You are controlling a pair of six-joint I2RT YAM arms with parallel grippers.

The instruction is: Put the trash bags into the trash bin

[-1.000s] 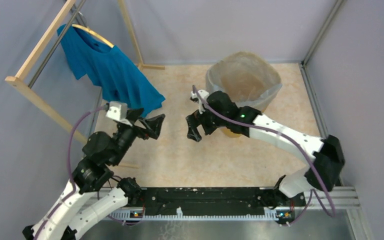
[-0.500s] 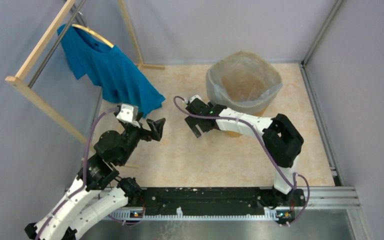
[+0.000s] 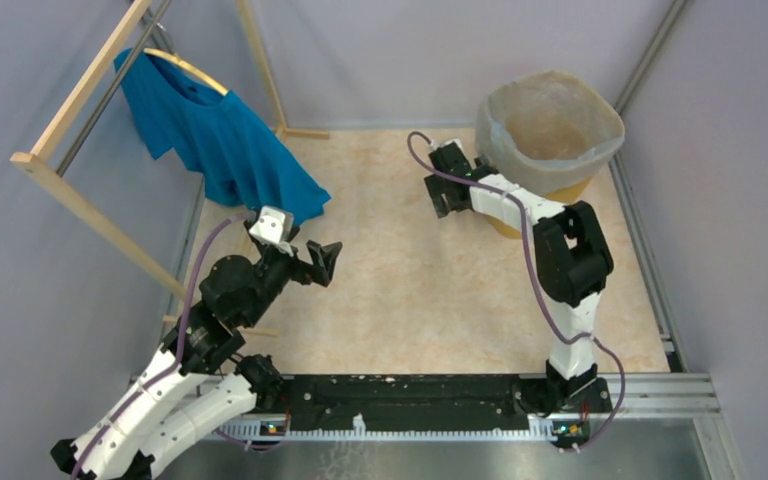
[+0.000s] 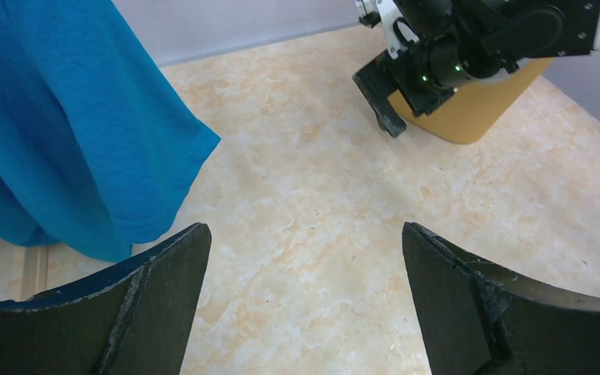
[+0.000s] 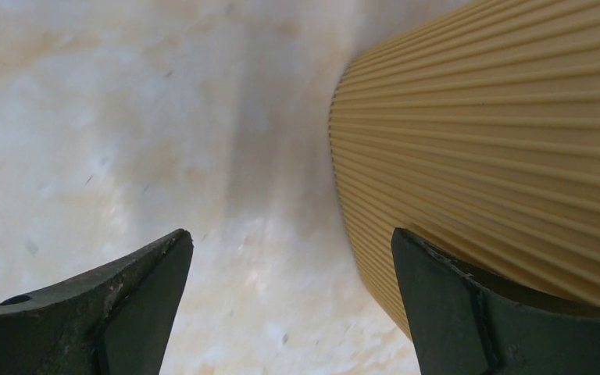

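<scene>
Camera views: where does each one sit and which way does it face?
Top external: above and behind the robot, looking down; shows left gripper, right gripper, blue T-shirt, trash bag lining the trash bin.
Left wrist: behind the left gripper, facing the right gripper and bin; own open fingers below.
Right wrist: behind the right gripper, facing the tabletop beside the bin's wall; own open fingers below.
Shared: the bin, in all three.

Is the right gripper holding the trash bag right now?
No, the right gripper stands open with only bare floor between its fingers, just beside the trash bin.
</scene>
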